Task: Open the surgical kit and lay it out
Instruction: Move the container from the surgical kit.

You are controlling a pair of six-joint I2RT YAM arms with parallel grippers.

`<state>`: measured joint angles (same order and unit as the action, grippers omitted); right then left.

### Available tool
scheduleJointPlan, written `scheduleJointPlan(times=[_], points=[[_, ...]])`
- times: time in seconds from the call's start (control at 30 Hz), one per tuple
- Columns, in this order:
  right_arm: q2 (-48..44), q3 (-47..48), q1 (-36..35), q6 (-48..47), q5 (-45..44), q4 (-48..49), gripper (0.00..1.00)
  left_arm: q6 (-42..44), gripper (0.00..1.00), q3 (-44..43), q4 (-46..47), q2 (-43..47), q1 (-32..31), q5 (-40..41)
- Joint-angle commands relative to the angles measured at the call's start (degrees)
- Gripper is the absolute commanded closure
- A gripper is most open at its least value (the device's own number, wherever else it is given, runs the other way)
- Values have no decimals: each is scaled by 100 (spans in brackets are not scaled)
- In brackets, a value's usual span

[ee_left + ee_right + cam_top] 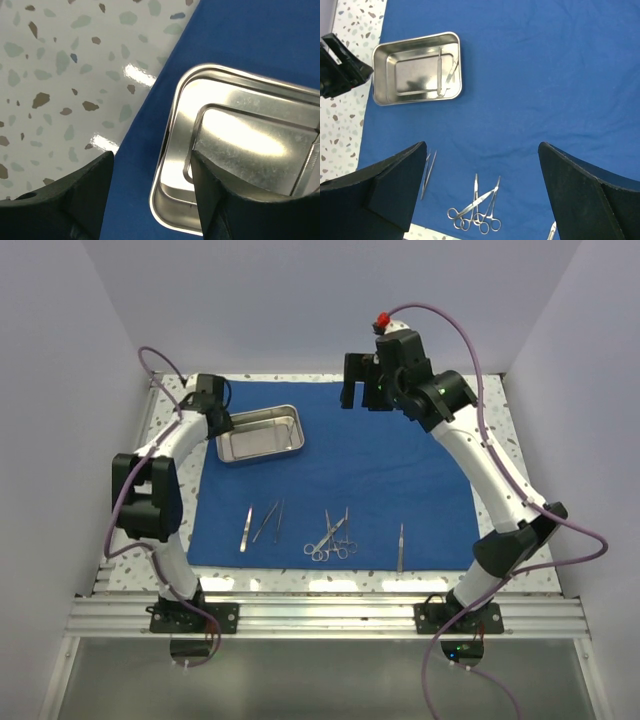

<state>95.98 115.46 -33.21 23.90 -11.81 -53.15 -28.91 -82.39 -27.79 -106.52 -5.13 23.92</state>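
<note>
- When viewed from above, the steel tray sat on the royal-blue cloth; tweezers and clamps lay nearer the arms than the tray.
- Left wrist: the left gripper stood apart, gripping nothing, one finger outside the tray's end wall, one over its floor.
- Right wrist: the right gripper was spread wide, well clear of the tray, which held two slim instruments.

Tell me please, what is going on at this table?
Surgical tools are being laid out. The blue cloth is spread flat, with tweezers and clamps in a row along its near edge. The left end effector is open over the left rim of the steel tray, which holds two thin tools. The right end effector hangs open and empty above the cloth.
</note>
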Motion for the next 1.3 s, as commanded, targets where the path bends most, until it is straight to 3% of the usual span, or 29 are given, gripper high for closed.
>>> scheduleJointPlan(times=[0.0, 0.23, 0.33, 0.43, 0.47, 0.6, 0.87, 1.03, 1.27], points=[[-89, -15, 16, -184, -84, 50, 2, 105, 34, 135, 309, -211, -6, -195], [-194, 29, 96, -289, -163, -29, 2, 61, 44, 197, 397, -563, -6, -212], [-247, -15, 122, -298, -207, -21, 2, 61, 59, 206, 476, -668, -6, -327], [-186, -6, 131, -290, -111, 67, 2, 78, 93, 241, 608, -721, -15, -572], [-55, 20, 131, -272, -15, 128, 1, 87, 98, 232, 626, -730, -15, -608], [805, 634, 131, -79, 626, 148, 2, 104, 100, 250, 670, -739, -67, -687], [2986, 2858, -106, 97, 1294, -108, 5, 570, 100, 434, 1004, -510, -234, -1047], [3216, 2466, -185, 395, 1436, 295, 5, 1061, 100, 373, 1135, -396, -542, -1258], [3260, 1744, -344, 624, 1199, 533, 8, 922, 100, 83, 863, -493, -1139, -1381]])
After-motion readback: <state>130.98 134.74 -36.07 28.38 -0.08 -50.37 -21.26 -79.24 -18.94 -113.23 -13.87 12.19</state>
